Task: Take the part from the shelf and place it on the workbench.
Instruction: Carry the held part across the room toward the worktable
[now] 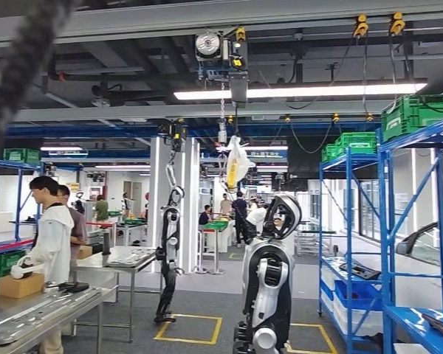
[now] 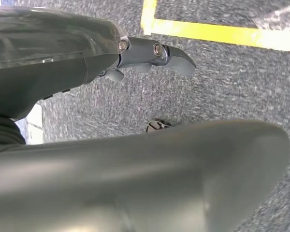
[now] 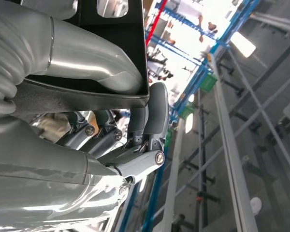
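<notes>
Right hand: we see our right hand [image 3: 110, 121] in the right wrist view, thumb on one face and darker fingers [image 3: 156, 113] curled round the edge of a flat black part [image 3: 110, 29]; it grips that part.
Part: a thin, dark, smooth panel with a straight rim and a pale cut-out near one end; it sits in our right hand, held up against a background of ceiling and racking.
Left hand: in the left wrist view our left hand [image 2: 99, 58] hangs over the floor, one dark finger [image 2: 172, 58] stretched straight out; we cannot tell how the other fingers lie, so we cannot tell if it is open or closed.
Floor: grey speckled carpet [image 2: 227, 87], crossed by a yellow tape line [image 2: 224, 34].
Shelving: blue steel racks [image 1: 384, 243] stand on our right, with green slatted crates [image 1: 414, 114] on top and blue bins [image 1: 356, 293] lower down.
In the way: another humanoid robot [image 1: 268, 280], glossy white and black, stands just ahead of us; a second one [image 1: 169, 251] hangs from a hoist farther back.
Workbench: a metal-topped table [image 1: 35, 313] lies at our left, with long silver parts and a cardboard box [image 1: 20, 285] on it.
People: a person in a white hooded top [image 1: 52, 236] stands at that table, touching the box.
</notes>
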You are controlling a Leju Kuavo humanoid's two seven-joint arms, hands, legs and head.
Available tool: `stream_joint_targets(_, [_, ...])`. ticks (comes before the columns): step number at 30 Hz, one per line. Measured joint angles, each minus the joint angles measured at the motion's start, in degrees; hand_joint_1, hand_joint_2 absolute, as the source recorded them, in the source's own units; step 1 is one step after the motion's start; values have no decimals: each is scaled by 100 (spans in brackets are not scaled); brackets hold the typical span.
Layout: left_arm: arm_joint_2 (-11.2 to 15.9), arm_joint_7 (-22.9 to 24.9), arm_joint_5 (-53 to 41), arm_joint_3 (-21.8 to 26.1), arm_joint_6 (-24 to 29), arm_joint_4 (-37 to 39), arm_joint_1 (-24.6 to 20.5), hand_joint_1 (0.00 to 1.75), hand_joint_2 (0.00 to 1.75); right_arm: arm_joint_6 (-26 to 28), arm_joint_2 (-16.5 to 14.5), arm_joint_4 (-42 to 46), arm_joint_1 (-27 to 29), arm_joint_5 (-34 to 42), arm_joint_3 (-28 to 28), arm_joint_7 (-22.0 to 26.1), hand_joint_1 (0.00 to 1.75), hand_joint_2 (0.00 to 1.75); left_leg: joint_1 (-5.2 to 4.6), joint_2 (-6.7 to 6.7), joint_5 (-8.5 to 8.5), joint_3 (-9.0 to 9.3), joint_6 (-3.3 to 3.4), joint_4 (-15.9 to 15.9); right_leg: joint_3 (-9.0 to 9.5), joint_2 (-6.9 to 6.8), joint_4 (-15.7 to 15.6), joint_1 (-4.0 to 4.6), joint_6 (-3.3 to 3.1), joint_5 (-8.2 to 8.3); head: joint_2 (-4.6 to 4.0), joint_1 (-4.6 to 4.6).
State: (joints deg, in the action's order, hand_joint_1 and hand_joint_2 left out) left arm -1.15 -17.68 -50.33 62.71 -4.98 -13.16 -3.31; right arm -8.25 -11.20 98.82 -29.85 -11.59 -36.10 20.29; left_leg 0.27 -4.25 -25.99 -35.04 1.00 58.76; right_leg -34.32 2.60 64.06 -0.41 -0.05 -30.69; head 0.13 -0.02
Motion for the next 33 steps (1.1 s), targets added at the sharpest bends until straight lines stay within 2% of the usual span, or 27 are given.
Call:
stream_joint_targets(1, [-6,-8,7,11,-2,-2,-5,0,0,10,-1,-13,0,1,15,-14,175,175,6,-65,8,-17,-13,7,121,137,-308,0,-25,130,0,1])
stream_joint_targets(2, [-11,-15,14,23,-4,-3,-8,0,0,21,-3,-30,1,0,32,-27,175,175,23,-126,21,-44,-35,9,184,245,-486,7,-40,189,0,2])
stream_joint_targets(3, [-16,-21,22,35,-6,-5,-6,0,0,32,-5,-48,2,-3,45,-39,175,175,40,-187,39,-70,-66,9,197,278,-545,14,-43,188,0,4])
stream_joint_targets(4, [-12,-26,31,46,-5,-7,4,0,0,41,-10,-64,2,-9,56,-51,175,175,59,-251,57,-90,-98,0,207,225,-575,17,-41,194,0,4])
stream_joint_targets(5, [-14,-29,37,58,-7,-8,19,0,0,50,-19,-79,1,-18,61,-60,175,175,59,-236,51,-105,-127,6,217,157,-595,11,-58,207,0,4])
stream_joint_targets(7, [-18,-32,44,82,-9,-10,29,0,0,74,-43,-107,-8,-38,64,-81,175,175,44,-13,-116,-219,-181,238,242,-3,-641,-21,-99,232,0,4])
stream_joint_targets(8, [-20,-37,44,93,-14,-10,19,0,0,86,-53,-123,-10,-48,68,-93,175,175,49,150,-278,-347,-208,513,249,-93,-651,-28,-112,237,0,4])
stream_joint_targets(9, [-20,-44,45,102,-22,-10,5,0,0,98,-58,-143,-11,-58,73,-103,175,175,64,255,-451,-513,-238,865,249,-178,-650,-29,-118,235,0,5])
stream_joint_targets(10, [-20,-52,45,109,-30,-10,-6,0,0,116,-58,-165,-8,-84,77,-112,175,175,85,305,-581,-675,-268,1207,248,-265,-649,-31,-118,232,0,5])
stream_joint_targets(11, [-20,-60,44,115,-39,-10,-5,0,0,156,-58,-191,-5,-148,79,-126,175,175,106,335,-628,-776,-294,1425,247,-347,-648,-35,-111,227,0,5])
stream_joint_targets(12, [-20,-67,42,119,-47,-10,4,0,0,219,-58,-214,-3,-236,81,-141,175,175,125,362,-576,-782,-318,1449,250,-422,-647,-42,-100,219,0,5])
stream_joint_targets(13, [-20,-73,33,120,-52,-10,14,0,0,293,-58,-235,-3,-332,87,-156,175,175,143,398,-437,-681,-337,1261,258,-490,-646,-52,-82,207,0,4])
stream_joint_targets(15, [-22,-93,-9,122,-74,-10,17,0,0,404,-58,-278,-20,-467,120,-172,175,175,143,591,-101,-289,-364,526,288,-609,-641,-57,-25,172,0,5])
stream_joint_targets(17, [-25,-110,-61,122,-98,-10,-11,0,0,436,-51,-343,-70,-507,200,-154,175,175,110,753,30,-59,-302,56,313,-711,-631,-28,48,137,0,5])
stream_joint_targets(18, [-27,-116,-83,122,-109,-10,-21,0,0,441,-46,-392,-100,-516,254,-132,175,175,84,761,14,-50,-252,8,325,-761,-637,-13,83,130,0,5])
stream_joint_targets(20, [-26,-120,-119,122,-125,-10,-12,0,0,438,-38,-496,-142,-531,361,-71,175,175,75,652,27,-69,-147,-2,359,-847,-657,-22,153,110,0,4])
stream_joint_targets(21, [-26,-120,-132,122,-129,-10,1,0,0,431,-39,-535,-153,-536,403,-50,175,175,76,601,35,-71,-109,-8,358,-801,-618,-35,180,58,0,4])
stream_joint_targets(22, [-25,-119,-140,122,-132,-10,8,0,0,425,-38,-564,-161,-540,438,-32,175,175,83,555,44,-71,-72,-14,310,-698,-483,-47,195,-51,0,4])
stream_joint_targets(24, [-25,-118,-145,122,-137,-10,0,0,0,411,-27,-610,-165,-545,503,-10,175,175,76,452,52,-78,-18,-18,19,-419,176,-51,188,-415,0,4])
stream_joint_targets(25, [-25,-119,-148,122,-142,-10,-7,0,0,402,-18,-631,-155,-544,530,-3,175,175,62,388,54,-81,2,-17,-181,-342,591,-45,174,-582,0,4])
stream_joint_targets(26, [-25,-122,-152,122,-149,-10,-13,0,0,386,-10,-650,-138,-542,551,2,175,175,45,317,55,-81,14,-16,-346,-304,911,-35,159,-671,0,4])
stream_joint_targets(27, [-24,-127,-158,122,-157,-10,-12,0,0,369,-5,-663,-121,-540,562,4,175,175,26,245,56,-79,21,-14,-428,-286,1035,-23,139,-647,0,4])
stream_joint_targets(28, [-24,-136,-167,122,-166,-10,-11,0,0,350,-4,-670,-109,-536,569,5,175,175,8,170,56,-73,24,-12,-404,-264,924,-8,111,-508,0,4])
stream_joint_targets(29, [-25,-148,-174,122,-173,-10,-10,0,0,334,-5,-673,-107,-530,574,7,175,175,-8,96,56,-63,24,-11,-288,-218,617,11,71,-292,0,4])
stream_joint_targets(31, [-43,-173,-185,123,-185,-11,-16,0,0,312,-8,-674,-115,-515,584,11,175,175,-18,-44,61,-67,20,-5,-2,64,-141,35,-34,123,0,6])
stream_joint_targets(32, [-52,-182,-190,124,-191,-11,-23,0,0,303,-9,-675,-117,-508,594,14,175,175,-9,-106,69,-87,9,0,92,190,-396,45,-63,227,1,9])
stream_joint_targets(33, [-61,-189,-196,125,-196,-12,-24,0,0,296,-10,-677,-118,-502,604,17,175,175,10,-166,82,-116,-11,1,133,277,-527,52,-78,261,1,12])
